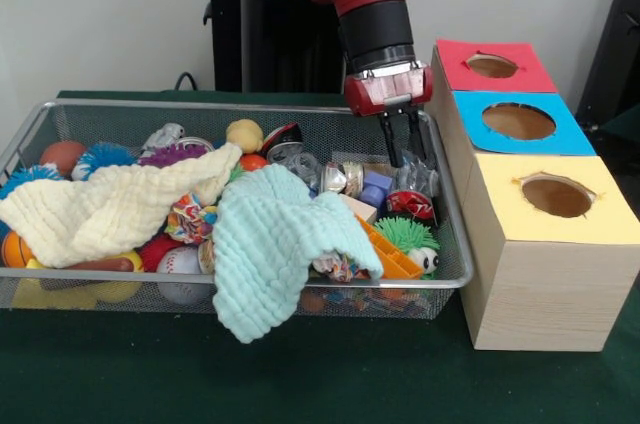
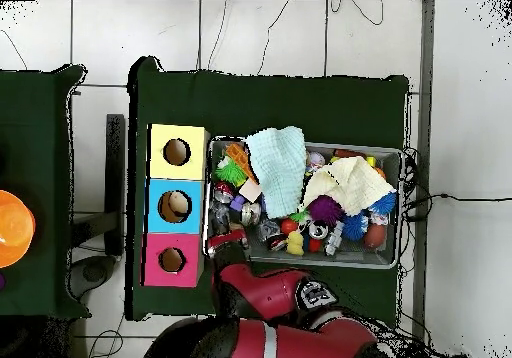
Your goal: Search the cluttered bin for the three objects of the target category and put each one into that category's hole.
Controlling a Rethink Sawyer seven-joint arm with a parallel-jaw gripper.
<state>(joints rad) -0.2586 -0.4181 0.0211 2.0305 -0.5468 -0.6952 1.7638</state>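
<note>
A wire mesh bin [image 1: 200, 105] is crammed with toys, balls and two cloths. My gripper [image 1: 402, 152] hangs at the bin's right end, beside the boxes, its two fingers a little apart and pointing down. They stand just above a crushed clear plastic bottle and a red tin [image 1: 410, 205], holding nothing. In the overhead view the gripper [image 2: 222, 231] is over the bin's left end. Three boxes with holes stand beside the bin: red [image 1: 492, 65], blue [image 1: 518, 121] and yellow [image 1: 556, 195].
A cream cloth [image 1: 110, 206] and a mint cloth [image 1: 270, 244] cover much of the clutter. A green fuzzy toy [image 1: 407, 236], an orange block [image 1: 392, 256], a baseball [image 1: 180, 264] and a yellow ball [image 1: 244, 134] show. An orange object [image 2: 15, 229] sits on a side table.
</note>
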